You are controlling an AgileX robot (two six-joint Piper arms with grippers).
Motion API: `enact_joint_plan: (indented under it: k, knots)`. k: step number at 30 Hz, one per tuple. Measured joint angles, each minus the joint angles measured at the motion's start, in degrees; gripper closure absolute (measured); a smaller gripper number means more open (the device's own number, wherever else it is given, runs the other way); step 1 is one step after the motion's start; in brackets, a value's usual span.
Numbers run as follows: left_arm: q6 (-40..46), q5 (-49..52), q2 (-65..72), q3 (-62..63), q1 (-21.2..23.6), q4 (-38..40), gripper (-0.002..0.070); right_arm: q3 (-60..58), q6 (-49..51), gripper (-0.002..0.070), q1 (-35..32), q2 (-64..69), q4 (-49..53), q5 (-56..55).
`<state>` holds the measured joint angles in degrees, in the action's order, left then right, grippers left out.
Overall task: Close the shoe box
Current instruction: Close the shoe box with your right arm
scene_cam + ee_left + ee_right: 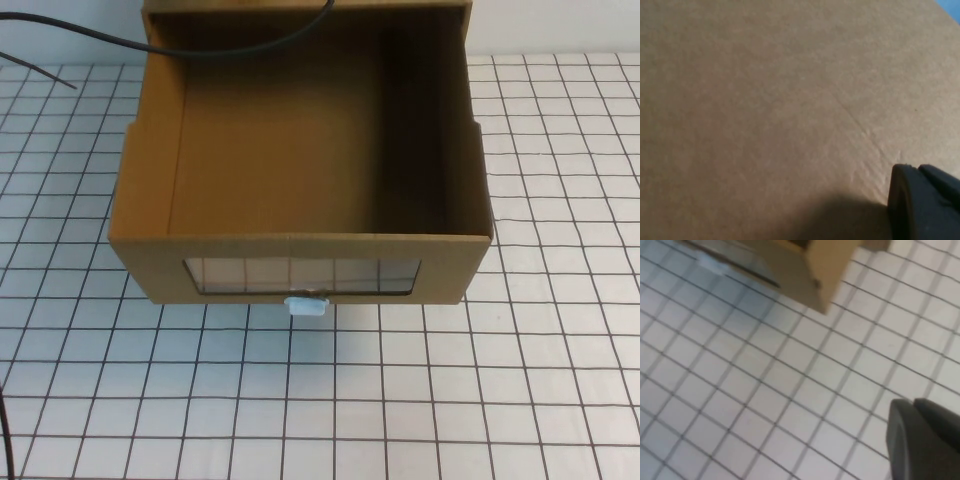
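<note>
The shoe box (pixel 300 150) is brown cardboard, and its drawer stands pulled out toward me, empty inside. Its front has a clear window (pixel 300 275) with a small white pull tab (pixel 307 306) just below it. Neither gripper shows in the high view. In the left wrist view, part of my left gripper (pixel 925 205) is very close to a plain brown cardboard surface (pixel 765 100) that fills the view. In the right wrist view, my right gripper (pixel 922 440) hovers over the gridded table, apart from the box's front corner (pixel 815 275).
The white gridded table (pixel 450 400) stretches in front of the box and to both sides of it. A black cable (pixel 240 45) crosses the box's far edge, another cable (pixel 40 68) lies at the far left, and a third cable (pixel 5 430) is at the near left edge.
</note>
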<state>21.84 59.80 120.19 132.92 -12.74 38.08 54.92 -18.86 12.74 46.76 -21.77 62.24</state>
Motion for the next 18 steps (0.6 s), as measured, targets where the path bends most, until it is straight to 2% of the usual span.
enact_joint_plan:
  k: [12,15,18]
  knots:
    - [-0.09,0.40,0.00,0.00,1.01,0.62,0.0680,-15.52,-19.99,0.0689,0.00,-2.56,-25.62,-3.84]
    - [-0.09,0.40,0.03,0.00,1.01,0.83,0.0680,-16.65,-26.17,0.0689,0.39,-2.56,-32.01,-6.21]
    - [-0.09,0.40,0.12,0.00,1.01,1.18,0.0680,-16.34,-29.85,0.0689,2.79,-2.27,-34.04,-9.22]
